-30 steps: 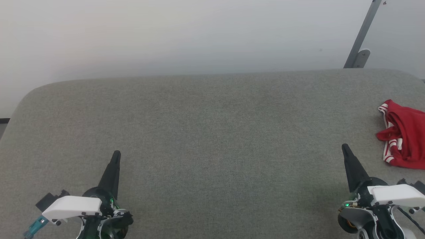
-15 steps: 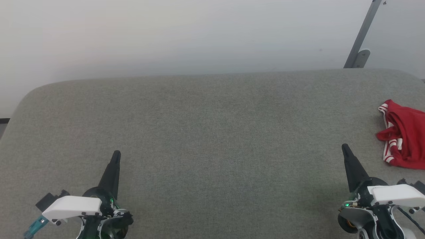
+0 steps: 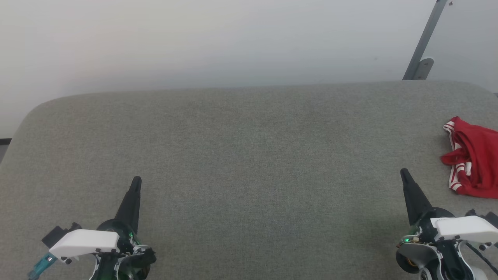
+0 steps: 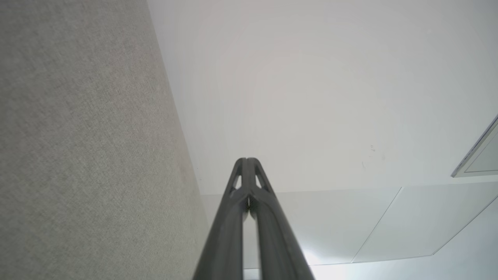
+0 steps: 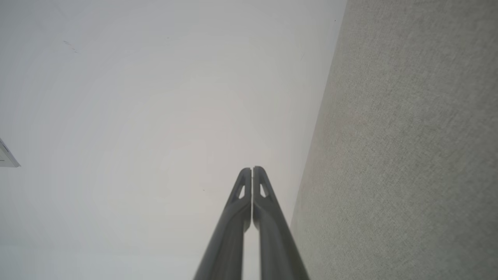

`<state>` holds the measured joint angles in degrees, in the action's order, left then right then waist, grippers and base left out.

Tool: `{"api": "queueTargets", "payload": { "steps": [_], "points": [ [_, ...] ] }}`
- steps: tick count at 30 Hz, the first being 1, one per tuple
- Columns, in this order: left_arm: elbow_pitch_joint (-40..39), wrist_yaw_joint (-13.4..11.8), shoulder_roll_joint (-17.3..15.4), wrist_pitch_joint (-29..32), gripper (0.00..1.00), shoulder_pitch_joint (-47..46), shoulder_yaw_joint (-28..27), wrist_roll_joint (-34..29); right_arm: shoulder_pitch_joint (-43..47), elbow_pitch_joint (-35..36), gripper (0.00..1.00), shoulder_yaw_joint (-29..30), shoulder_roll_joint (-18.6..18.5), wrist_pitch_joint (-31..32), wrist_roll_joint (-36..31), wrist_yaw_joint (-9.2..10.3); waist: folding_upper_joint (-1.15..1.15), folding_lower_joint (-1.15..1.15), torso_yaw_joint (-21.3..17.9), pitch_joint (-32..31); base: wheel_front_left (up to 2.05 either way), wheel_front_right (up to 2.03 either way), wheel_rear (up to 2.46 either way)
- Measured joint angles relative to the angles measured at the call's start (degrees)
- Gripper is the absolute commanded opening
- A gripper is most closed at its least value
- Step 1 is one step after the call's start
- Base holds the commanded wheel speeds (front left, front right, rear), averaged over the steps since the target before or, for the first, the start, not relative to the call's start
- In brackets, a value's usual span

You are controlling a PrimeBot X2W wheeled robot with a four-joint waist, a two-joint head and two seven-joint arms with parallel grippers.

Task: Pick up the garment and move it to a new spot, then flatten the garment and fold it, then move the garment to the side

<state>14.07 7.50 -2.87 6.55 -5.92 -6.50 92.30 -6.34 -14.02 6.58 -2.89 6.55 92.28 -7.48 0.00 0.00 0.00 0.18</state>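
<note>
Garment position and condition? (Operator)

Crumpled in a heap at the far right of the grey desk, just beyond the right claw and to its outside, not touching it. The head view cuts the heap off at the picture's right edge, so its full extent cannot be confirmed, nor how near it lies to the desk rim. (Technician)

Claw state? (Operator)

Right claw: fingers pressed together, holding nothing. Left claw: same, well apart from the garment. (Technician)

Failure modes? (Operator)

1. Descent with fingers together: the tip shoves the cloth outward instead of gripping it. Cause: no opening before approach.
2. Pinch through several bunched layers: the garment lifts as a wad and resists flattening.
3. Outward drag: the heap may slide off the desk. (Technician)
</note>
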Motion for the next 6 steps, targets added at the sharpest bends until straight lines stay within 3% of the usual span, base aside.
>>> {"api": "queueTargets", "payload": {
  "steps": [6],
  "points": [
    [0.00,0.00,0.00,0.00,0.00,0.00,0.00,0.00,0.00,0.00,0.00,-0.01,0.00,0.00,0.00,0.00,0.00,0.00,0.00,0.00,0.00,0.00,0.00]
  ]
}}
